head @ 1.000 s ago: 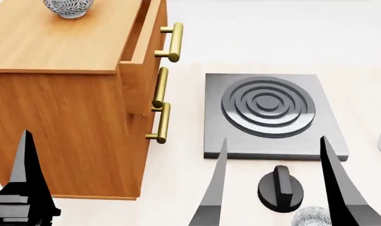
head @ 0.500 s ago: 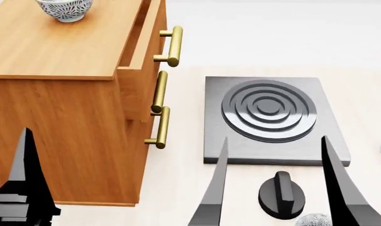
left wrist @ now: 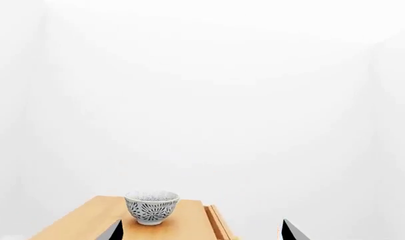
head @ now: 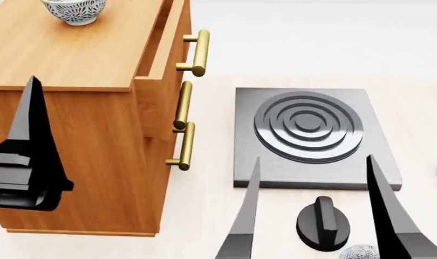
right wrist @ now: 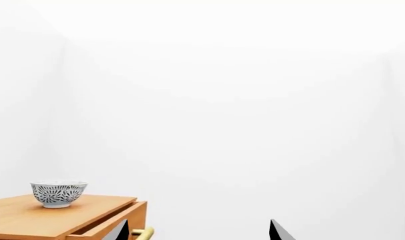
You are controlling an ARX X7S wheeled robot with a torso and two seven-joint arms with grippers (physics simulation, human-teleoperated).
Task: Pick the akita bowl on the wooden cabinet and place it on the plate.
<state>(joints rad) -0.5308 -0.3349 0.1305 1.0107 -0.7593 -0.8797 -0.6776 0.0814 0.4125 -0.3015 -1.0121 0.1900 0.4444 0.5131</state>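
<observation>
No text, label, brand, number or sign can be read in any of the views; the wooden cabinet (head: 74,124) shows only wood grain; the akita bowl (left wrist: 151,207) carries only a leafy pattern; the hob plate (head: 308,127) has plain rings.

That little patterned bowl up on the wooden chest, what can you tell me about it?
The akita bowl is small, deep and round, white with a dense dark grey-blue leafy pattern outside and a pale speckled inside, tapering to a narrow foot. It looks like glazed ceramic. It stands upright and appears empty on the top of the wooden cabinet, toward the back, well away from the drawer side. Nothing but the cabinet top touches it; both grippers are clear of it. In the head view its top is cut off.
</observation>
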